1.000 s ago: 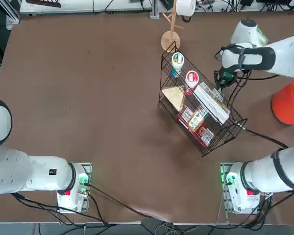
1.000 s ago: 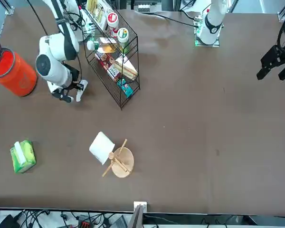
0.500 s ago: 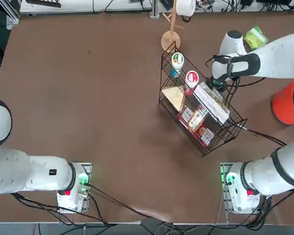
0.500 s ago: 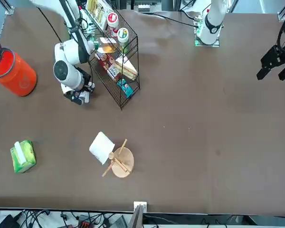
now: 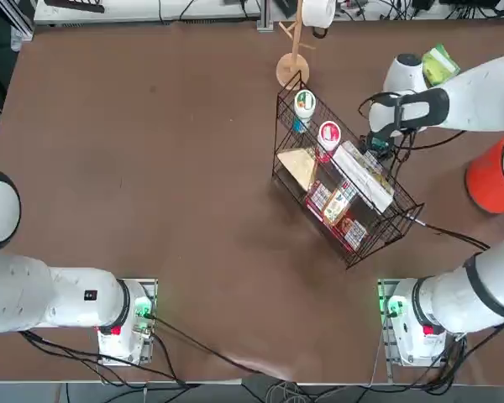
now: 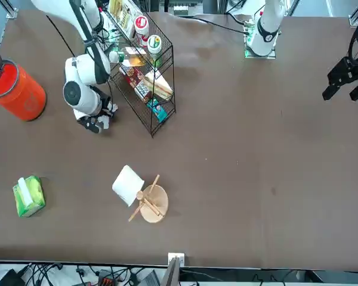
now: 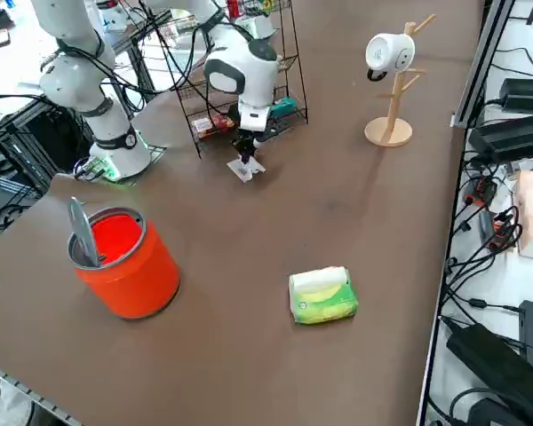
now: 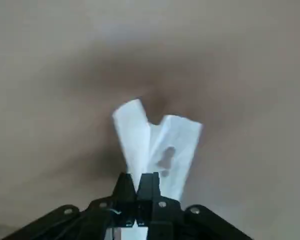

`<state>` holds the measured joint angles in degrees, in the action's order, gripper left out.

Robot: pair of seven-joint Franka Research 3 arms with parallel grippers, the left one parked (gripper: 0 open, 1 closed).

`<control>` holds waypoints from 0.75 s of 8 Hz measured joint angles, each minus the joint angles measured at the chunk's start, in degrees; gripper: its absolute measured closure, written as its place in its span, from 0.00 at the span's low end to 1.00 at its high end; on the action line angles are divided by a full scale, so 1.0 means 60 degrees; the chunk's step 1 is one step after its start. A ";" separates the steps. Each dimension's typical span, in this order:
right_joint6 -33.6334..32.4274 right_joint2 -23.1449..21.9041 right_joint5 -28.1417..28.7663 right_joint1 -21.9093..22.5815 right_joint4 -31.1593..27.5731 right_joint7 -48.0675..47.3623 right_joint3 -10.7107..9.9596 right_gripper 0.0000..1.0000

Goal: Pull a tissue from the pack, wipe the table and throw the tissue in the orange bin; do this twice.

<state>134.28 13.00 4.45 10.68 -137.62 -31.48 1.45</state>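
Compared with one second ago, your right gripper [image 6: 96,122] has lowered and shifted slightly sideways, staying just beside the wire basket's end. Half a second ago it was nearer the basket still; it now sits slightly farther toward the bin. Pack, bin and basket have not shifted.

Gripper state: jaws pinched together on a white tissue [image 8: 155,147]. In the wrist view the fingers [image 8: 124,192] meet with no gap, and the tissue fans out from them in two folded flaps against the brown table [image 8: 250,75]. In the right side view the tissue [image 7: 247,169] hangs from the fingertips and its lower edge lies on the tabletop, with the gripper pointing down at a slight tilt.

The green and yellow pack [image 7: 322,295] lies flat on the table, well apart from the gripper, toward the far edge from the arm bases, white tissue showing along its top. The bin [image 7: 124,263] stands upright near the table's right-hand edge, with a grey flap tilted up at its rim.

A wooden stand [image 6: 149,202] with a white mug sits past the basket.
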 joint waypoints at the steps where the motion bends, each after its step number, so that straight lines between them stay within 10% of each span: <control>1: -0.0193 0.0000 0.0000 -0.0225 -0.0001 0.0214 -0.0016 0.98; 6: -0.0524 0.0003 -0.0051 -0.0631 -0.0048 0.0577 -0.0033 0.98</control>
<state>131.14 13.02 4.14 6.89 -137.91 -28.01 1.25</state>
